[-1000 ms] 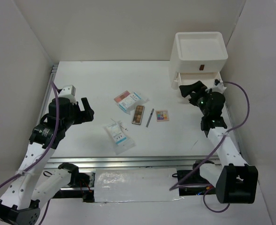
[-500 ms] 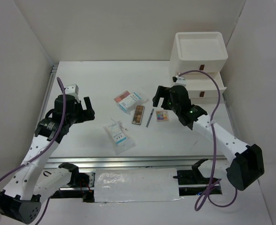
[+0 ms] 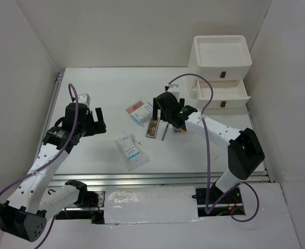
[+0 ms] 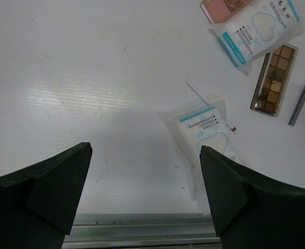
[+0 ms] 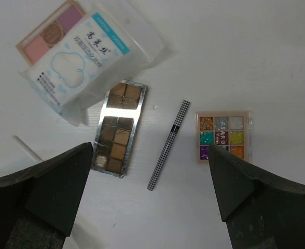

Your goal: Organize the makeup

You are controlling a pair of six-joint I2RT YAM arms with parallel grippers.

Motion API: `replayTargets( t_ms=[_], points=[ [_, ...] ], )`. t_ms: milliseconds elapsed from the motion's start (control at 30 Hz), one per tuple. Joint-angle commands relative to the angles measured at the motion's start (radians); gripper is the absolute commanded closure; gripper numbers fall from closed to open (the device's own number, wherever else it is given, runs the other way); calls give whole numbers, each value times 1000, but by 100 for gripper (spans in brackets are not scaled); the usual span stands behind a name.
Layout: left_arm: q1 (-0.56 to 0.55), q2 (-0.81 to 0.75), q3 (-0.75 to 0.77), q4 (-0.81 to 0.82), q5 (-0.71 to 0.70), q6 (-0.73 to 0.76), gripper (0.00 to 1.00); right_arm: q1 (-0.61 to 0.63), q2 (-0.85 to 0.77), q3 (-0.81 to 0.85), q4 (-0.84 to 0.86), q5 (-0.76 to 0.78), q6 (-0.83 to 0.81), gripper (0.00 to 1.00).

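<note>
The right gripper (image 3: pixel 161 109) is poised over the thin grey pencil (image 5: pixel 167 145), its 2 fingers spread, seemingly to straddle it; the left gripper (image 3: pixel 97 122) is held clear, fingers also apart.

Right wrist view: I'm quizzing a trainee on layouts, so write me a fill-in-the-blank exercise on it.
The thin ____ lies between the brown palette and the multicoloured palette.
A printed ____ partly covers the pink compact.
The right end effector is ____.
Missing words: pencil; sachet; open.
</note>
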Motion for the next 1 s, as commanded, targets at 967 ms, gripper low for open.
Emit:
replayTargets(
  t_ms=[967],
  points=[
    [18, 1336, 1166, 23, 156, 33, 4, 5, -845, -434, 0, -258, 164, 0]
  ],
)
